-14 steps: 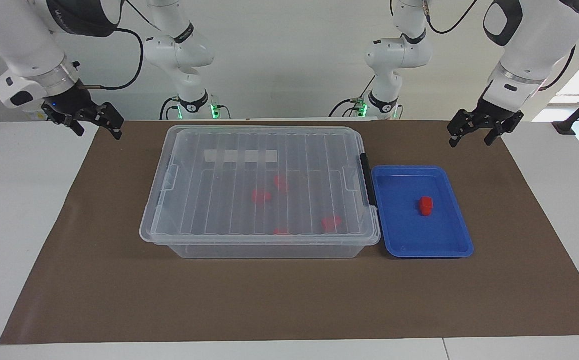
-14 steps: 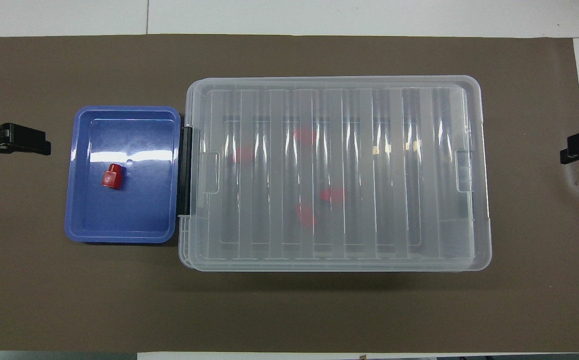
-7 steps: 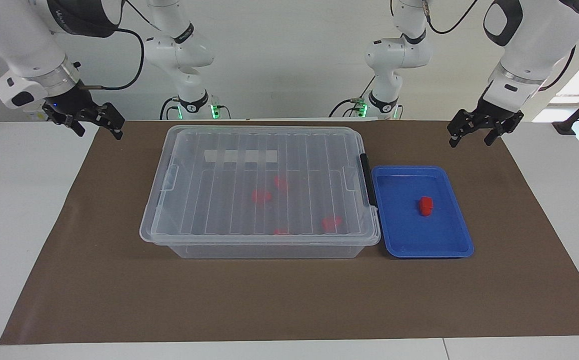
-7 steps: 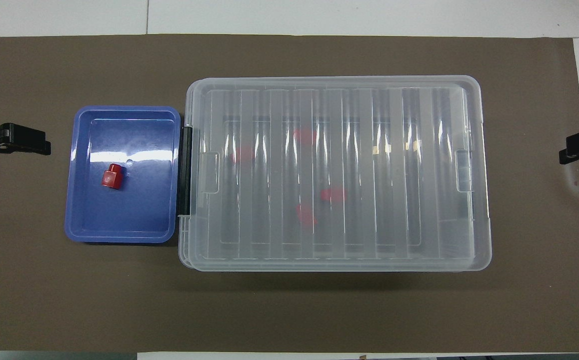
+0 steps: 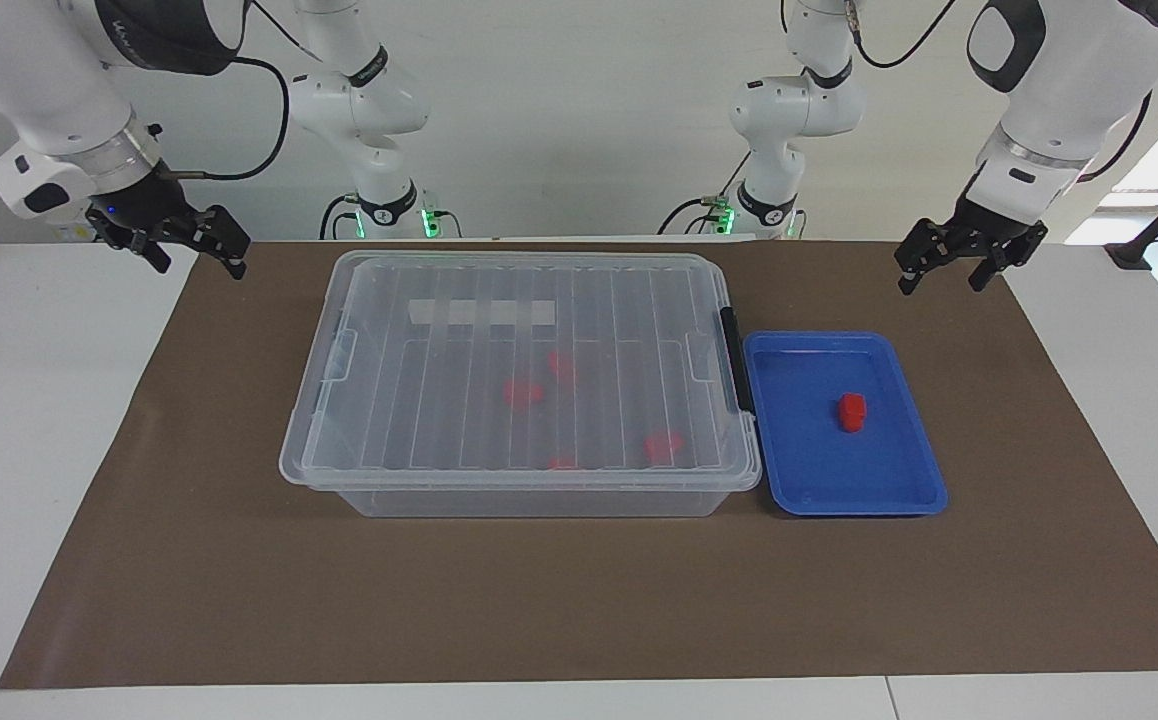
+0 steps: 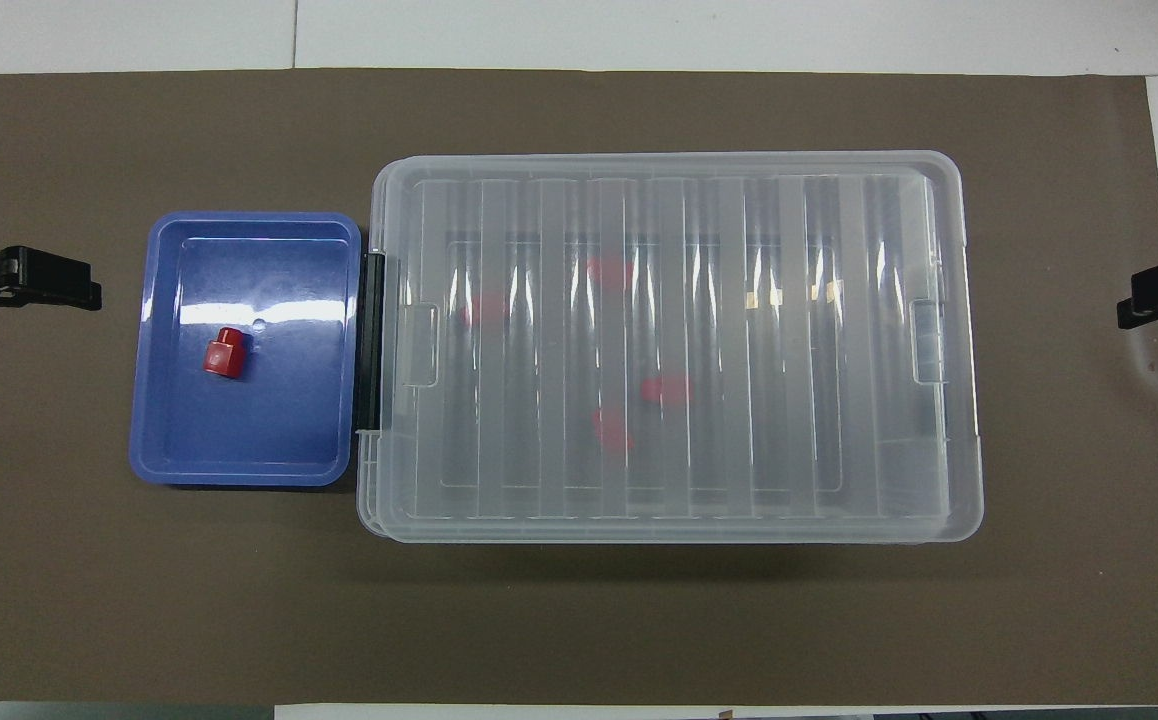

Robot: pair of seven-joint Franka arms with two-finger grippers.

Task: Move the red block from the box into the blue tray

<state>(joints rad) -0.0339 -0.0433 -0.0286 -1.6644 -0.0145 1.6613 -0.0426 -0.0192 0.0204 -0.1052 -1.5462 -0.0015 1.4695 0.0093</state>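
The blue tray (image 5: pixel 914 480) (image 6: pixel 164 460) lies on the mat against the box's latched short side, toward the left arm's end. One small red block (image 5: pixel 851 411) (image 6: pixel 222 355) rests in it. The box (image 5: pixel 379 500) (image 6: pixel 949 520) is a clear bin with its ribbed lid on. Several red pieces (image 5: pixel 522 392) (image 6: pixel 667 388) show blurred through the lid. My left gripper (image 5: pixel 942 282) (image 6: pixel 59 285) hangs open and empty over the mat's edge at its own end. At the other end of the mat, my right gripper (image 5: pixel 197 265) (image 6: pixel 1144 300) is open and empty too.
A brown mat (image 5: pixel 579 600) (image 6: pixel 579 620) covers the table under the box and tray. A black latch (image 5: pixel 734 350) (image 6: pixel 371 340) sits on the box's short side next to the tray. White tabletop (image 5: pixel 39 450) flanks the mat at both ends.
My right gripper has opened very slightly wider; the left gripper, box, tray and block have not moved.
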